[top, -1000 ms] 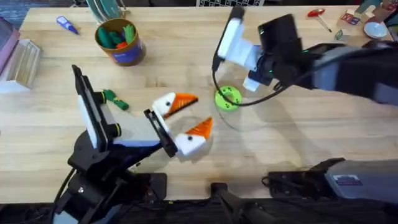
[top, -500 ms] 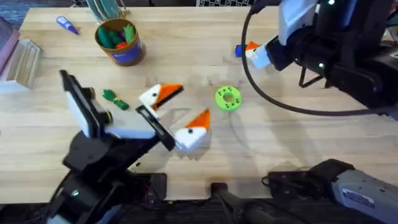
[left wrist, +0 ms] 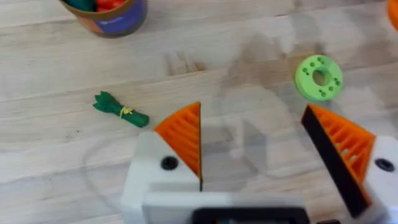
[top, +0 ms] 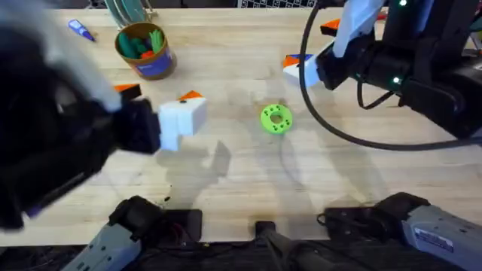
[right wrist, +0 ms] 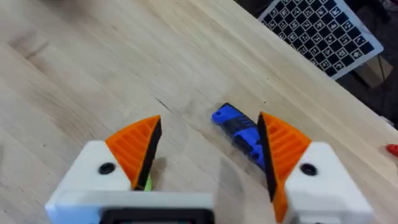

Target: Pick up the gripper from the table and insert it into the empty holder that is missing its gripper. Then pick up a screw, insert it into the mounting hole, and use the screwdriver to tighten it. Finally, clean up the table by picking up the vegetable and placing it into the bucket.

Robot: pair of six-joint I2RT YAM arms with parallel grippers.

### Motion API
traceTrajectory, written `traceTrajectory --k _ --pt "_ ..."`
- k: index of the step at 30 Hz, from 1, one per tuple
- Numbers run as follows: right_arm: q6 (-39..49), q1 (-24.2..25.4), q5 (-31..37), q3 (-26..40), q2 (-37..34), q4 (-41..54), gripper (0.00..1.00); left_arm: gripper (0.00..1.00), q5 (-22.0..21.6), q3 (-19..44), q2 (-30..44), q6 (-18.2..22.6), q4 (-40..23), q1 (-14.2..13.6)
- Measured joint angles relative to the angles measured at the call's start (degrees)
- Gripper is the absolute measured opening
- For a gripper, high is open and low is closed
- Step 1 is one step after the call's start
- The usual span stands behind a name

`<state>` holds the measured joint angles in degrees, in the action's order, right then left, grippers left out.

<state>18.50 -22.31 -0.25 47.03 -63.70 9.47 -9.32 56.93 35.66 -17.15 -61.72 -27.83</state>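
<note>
My left gripper [left wrist: 254, 111] hangs open above the table, and both of its white blocks carry orange wedges and show a dark hole. In the overhead view the left arm is large and blurred, with its gripper [top: 160, 94] near the middle left. The dark-green vegetable [left wrist: 120, 110] lies on the wood beyond it. The orange bucket [top: 143, 49] with a blue band stands at the back left. My right gripper [right wrist: 210, 121] is open over the back right, and a blue tool [right wrist: 239, 132], seemingly the screwdriver, lies just past its fingers. No loose gripper or screw is in view.
A bright green disc [top: 276, 118] with holes lies mid-table. A small blue-purple pen [top: 80, 30] sits at the back left, beside clear plastic boxes [top: 26, 75]. A red tool tip [right wrist: 392, 149] shows at the far right. A black cable [top: 316, 113] loops from the right arm.
The left arm rose toward the camera and swung left, now covering the vegetable from above. The right arm moved from mid-table to the back right, then held almost still.
</note>
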Motion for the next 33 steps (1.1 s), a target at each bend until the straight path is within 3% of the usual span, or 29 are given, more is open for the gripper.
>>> traceTrajectory --k 4,8,11,16,21,24,28,33 --pt "-0.28 0.0 -0.31 0.0 0.0 0.0 0.917 0.986 -0.37 7.16 12.05 -0.61 -4.68 0.0" --pt "-0.31 0.0 -0.33 0.0 0.0 0.02 0.917 0.985 0.9 10.37 20.47 -1.42 -6.76 0.05" --pt "-0.31 0.0 -0.54 0.0 -0.02 0.0 0.92 0.985 -0.19 10.53 23.7 -6.58 -9.38 2.92" --pt "-0.31 0.0 -0.7 0.0 0.0 0.0 0.92 0.985 -0.47 10.53 27.51 -13.86 -10.75 16.59" --pt "-0.31 0.0 -0.7 0.0 0.0 0.0 0.919 0.986 2.22 9.24 33.11 -16.36 -8.5 31.16" --pt "-0.31 0.0 -0.7 0.0 0.0 0.0 0.92 0.985 4.56 5.92 36.58 -16.94 -6.5 38.01" --pt "-0.31 0.0 -0.7 0.0 0.0 0.0 0.919 0.986 6.65 -0.23 41.03 -16.49 0.4 44.9" --pt "-0.32 0.0 -0.7 0.0 0.0 0.0 0.919 0.986 9.6 -4.38 45.65 -15.86 8.6 49.67"
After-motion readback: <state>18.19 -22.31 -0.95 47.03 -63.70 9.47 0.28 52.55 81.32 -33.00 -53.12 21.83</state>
